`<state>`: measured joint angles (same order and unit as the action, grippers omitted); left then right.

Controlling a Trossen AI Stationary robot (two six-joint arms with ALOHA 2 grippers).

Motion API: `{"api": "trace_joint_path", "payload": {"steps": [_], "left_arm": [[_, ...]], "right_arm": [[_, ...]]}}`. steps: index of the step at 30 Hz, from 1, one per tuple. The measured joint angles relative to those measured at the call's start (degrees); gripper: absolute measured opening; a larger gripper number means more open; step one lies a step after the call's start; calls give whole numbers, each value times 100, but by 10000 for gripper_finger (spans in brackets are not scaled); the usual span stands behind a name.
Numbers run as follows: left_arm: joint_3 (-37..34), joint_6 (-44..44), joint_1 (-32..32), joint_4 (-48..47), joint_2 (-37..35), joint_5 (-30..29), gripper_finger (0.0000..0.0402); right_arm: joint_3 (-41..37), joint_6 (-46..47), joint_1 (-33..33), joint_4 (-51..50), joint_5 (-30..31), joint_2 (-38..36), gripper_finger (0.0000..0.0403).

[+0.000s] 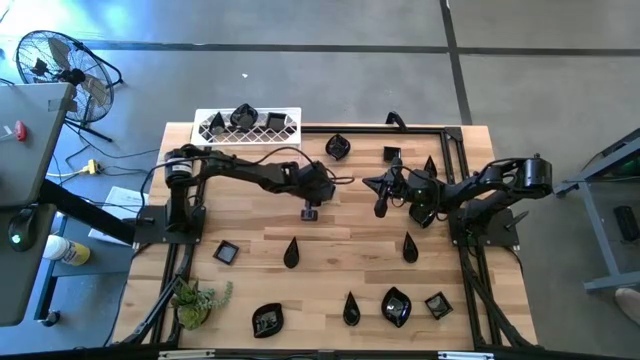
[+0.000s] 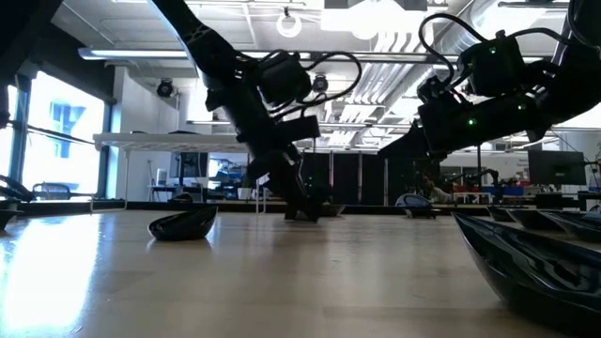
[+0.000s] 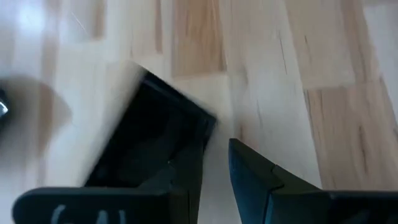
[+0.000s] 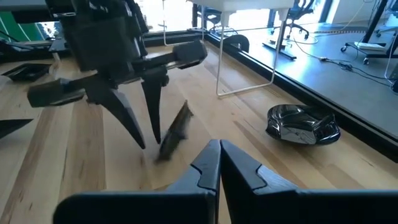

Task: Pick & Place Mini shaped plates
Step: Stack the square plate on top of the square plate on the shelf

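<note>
A small black square plate sits near the table's middle. My left gripper points steeply down beside it with its fingers apart. In the right wrist view the plate stands tipped up on one edge, just beside the left gripper. My right gripper hangs shut and empty to the right of it. Several more black plates lie around the table, such as a teardrop and a leaf shape. My left gripper comes from above, slanting down. One finger lies against the square plate's rim near a corner. The other finger stands outside the plate, with bare wood between the two. The plate tilts, its lower edge on the table. Whether the rim is pinched I cannot tell.
A white lattice rack at the far edge carries three black plates. A green plant stands at the near left corner. Black plates ring the table: square, teardrops, leaf. Bare wood lies between the grippers and the near row.
</note>
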<state>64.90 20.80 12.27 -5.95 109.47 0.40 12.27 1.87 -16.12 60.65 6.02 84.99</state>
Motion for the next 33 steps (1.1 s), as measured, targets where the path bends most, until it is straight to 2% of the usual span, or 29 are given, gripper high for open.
{"api": "trace_joint_path", "payload": {"steps": [5,13,22,33], "left_arm": [[3,-3,0,41,142,-21,72],[-4,18,-4,-18,157,-398,72],[-3,26,-69,-251,70,-405,72],[-2,847,-146,-494,-252,-580,73]], "right_arm": [[0,0,0,0,0,2,2],[0,0,0,6,0,2,4],[0,-31,0,6,0,2,7],[0,-42,0,4,0,2,7]]}}
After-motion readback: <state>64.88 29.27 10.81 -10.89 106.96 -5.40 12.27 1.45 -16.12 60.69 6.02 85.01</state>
